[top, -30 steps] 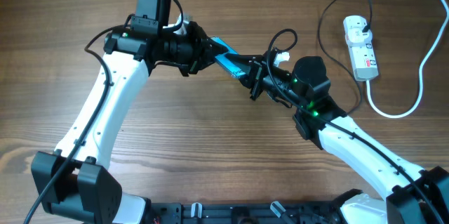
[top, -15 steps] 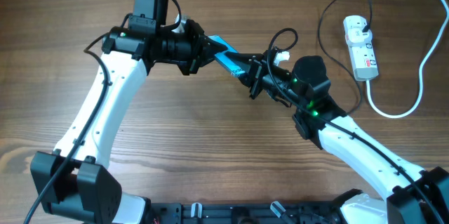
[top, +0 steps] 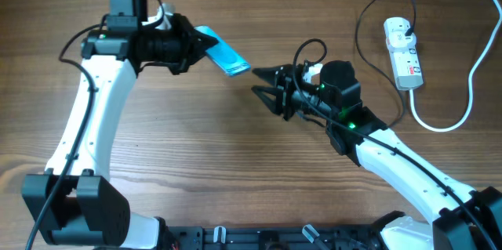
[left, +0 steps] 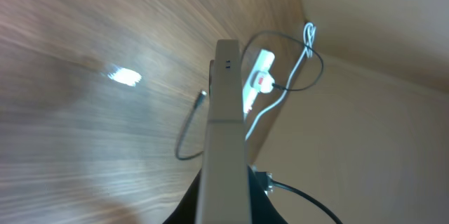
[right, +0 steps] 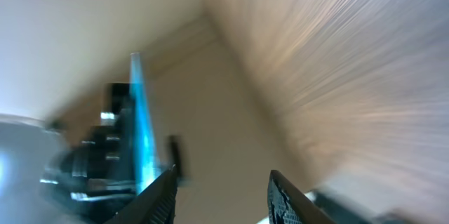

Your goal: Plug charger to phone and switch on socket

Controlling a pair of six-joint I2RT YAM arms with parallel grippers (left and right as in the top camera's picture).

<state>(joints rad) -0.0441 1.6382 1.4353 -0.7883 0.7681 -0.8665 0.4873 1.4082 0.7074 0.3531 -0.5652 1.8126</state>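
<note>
My left gripper [top: 200, 42] is shut on the phone [top: 227, 56] and holds it tilted above the table, turquoise screen up. In the left wrist view the phone [left: 226, 126] shows edge-on. My right gripper [top: 260, 84] is open and empty, a short gap right of the phone's lower end; its fingers [right: 223, 175] frame nothing. The charger [top: 362, 16] runs as a thin black cable from the socket [top: 404, 54] and passes under my right arm. Its metal-tipped plug [left: 201, 96] lies loose on the table, apart from the phone.
A thick white cord [top: 471, 85] loops from the socket toward the back right corner. The socket stands at the far right, also seen in the left wrist view [left: 258, 76]. The right wrist view is blurred.
My left arm has swung left and carried the phone away from the right gripper, which had been touching its end. The right gripper now stands apart, open.
</note>
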